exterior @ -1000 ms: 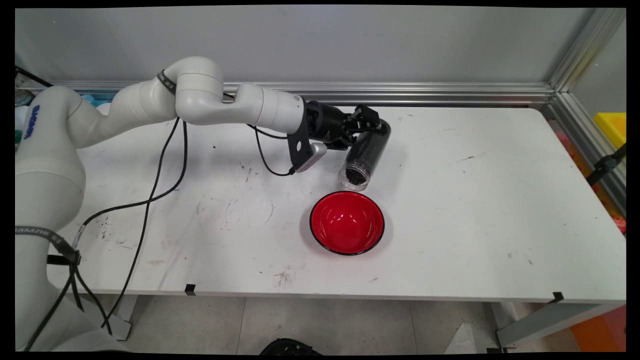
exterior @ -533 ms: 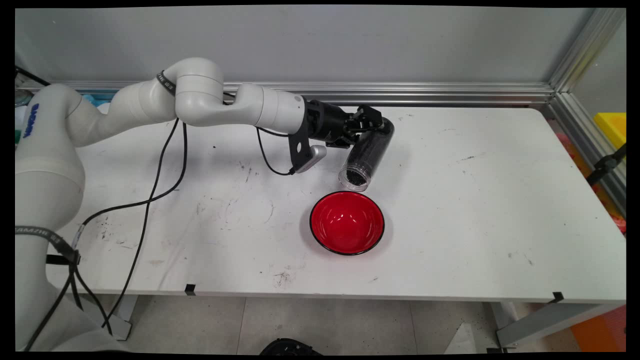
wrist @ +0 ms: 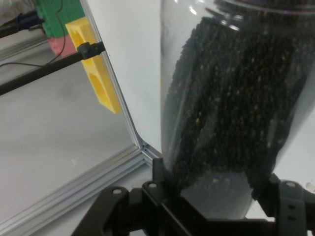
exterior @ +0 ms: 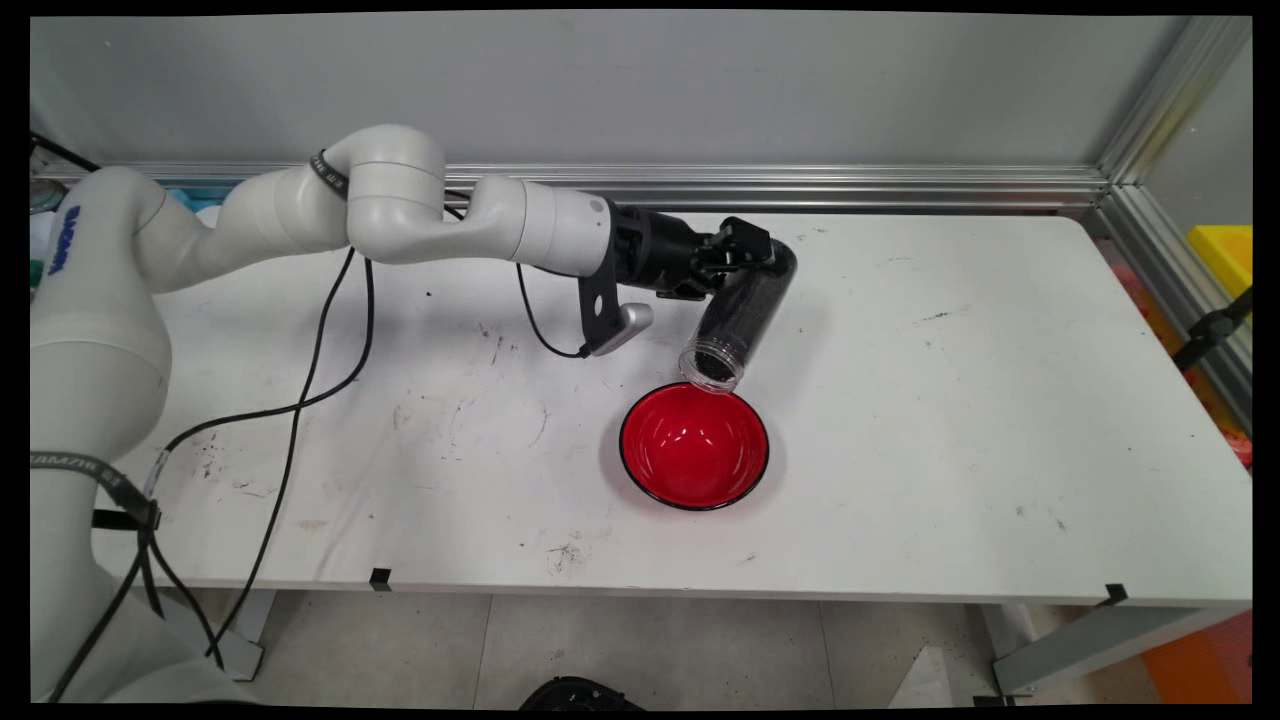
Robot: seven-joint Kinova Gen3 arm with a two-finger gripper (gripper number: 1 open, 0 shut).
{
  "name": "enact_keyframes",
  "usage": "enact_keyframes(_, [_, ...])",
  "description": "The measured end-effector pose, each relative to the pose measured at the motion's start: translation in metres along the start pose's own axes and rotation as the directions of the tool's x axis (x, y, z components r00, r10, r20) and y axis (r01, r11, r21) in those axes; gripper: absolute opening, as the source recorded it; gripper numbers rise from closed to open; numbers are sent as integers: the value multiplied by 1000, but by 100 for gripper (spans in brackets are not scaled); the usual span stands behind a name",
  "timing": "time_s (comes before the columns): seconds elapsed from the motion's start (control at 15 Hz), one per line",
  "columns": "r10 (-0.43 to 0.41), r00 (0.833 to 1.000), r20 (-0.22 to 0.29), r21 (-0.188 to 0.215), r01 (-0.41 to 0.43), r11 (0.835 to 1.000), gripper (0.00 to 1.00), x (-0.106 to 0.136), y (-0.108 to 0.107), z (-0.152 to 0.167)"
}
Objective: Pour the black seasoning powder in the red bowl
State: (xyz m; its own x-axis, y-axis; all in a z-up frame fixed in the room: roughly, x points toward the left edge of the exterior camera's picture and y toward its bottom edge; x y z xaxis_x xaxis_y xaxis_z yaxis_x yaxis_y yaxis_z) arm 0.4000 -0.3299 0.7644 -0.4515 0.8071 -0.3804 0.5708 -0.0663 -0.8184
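A clear jar (exterior: 742,310) filled with small black grains is held tilted, its open mouth pointing down over the far rim of a red bowl (exterior: 694,446). My gripper (exterior: 745,252) is shut on the jar near its closed end, above the table. The bowl has a black rim, stands on the white table (exterior: 950,420) and looks empty. In the hand view the jar (wrist: 236,108) fills the right half, packed with black grains, and the black fingers (wrist: 160,172) clamp it on both sides.
A black cable (exterior: 310,370) hangs from the arm down over the table's left part. An aluminium rail (exterior: 850,185) runs along the back edge and the right side. A yellow block (exterior: 1225,250) lies beyond the right rail.
The jar has shifted slightly to the right and tipped steeper, so its mouth has come down closer to the bowl's far rim. The bowl has not moved.
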Motion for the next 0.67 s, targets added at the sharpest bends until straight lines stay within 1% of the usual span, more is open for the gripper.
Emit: enact_keyframes(0.67, [25,999,23,25,-25,999,0,10,1,-1])
